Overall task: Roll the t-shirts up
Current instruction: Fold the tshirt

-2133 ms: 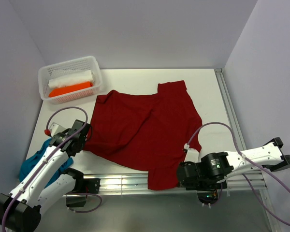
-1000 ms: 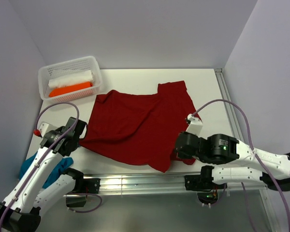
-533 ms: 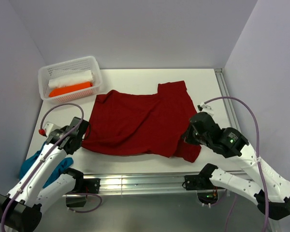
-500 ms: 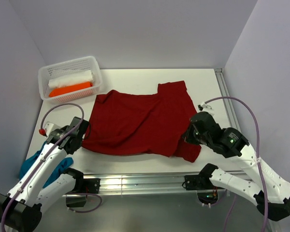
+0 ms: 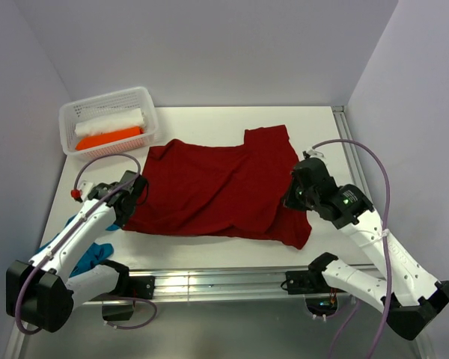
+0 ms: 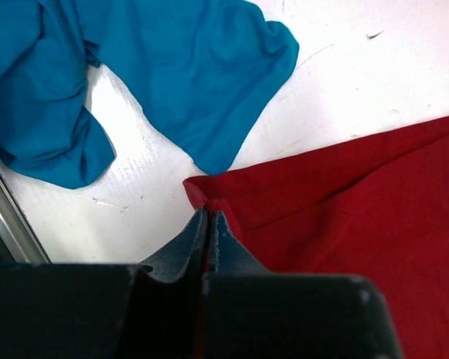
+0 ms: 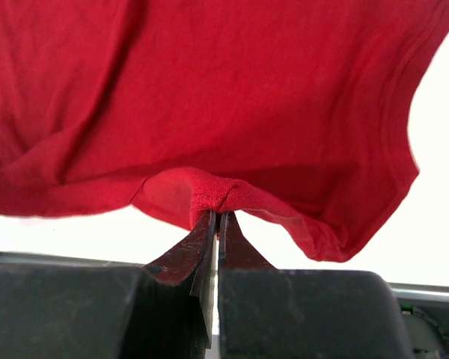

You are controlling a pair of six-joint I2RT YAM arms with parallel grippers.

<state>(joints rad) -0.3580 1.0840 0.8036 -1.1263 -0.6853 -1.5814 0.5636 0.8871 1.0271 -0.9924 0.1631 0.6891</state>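
At my far left, a white basket [image 5: 105, 98] sits on the tabletop [image 5: 209, 123], holding a white roll [image 5: 111, 120] beside an orange roll [image 5: 108, 138]. A metal rail [image 5: 209, 278] lines my near edge.

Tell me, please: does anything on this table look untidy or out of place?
Yes. The teal t-shirt lies crumpled in a heap at the near left edge of the table. The dark red t-shirt is spread out but creased, and its near right corner is bunched up, not flat.
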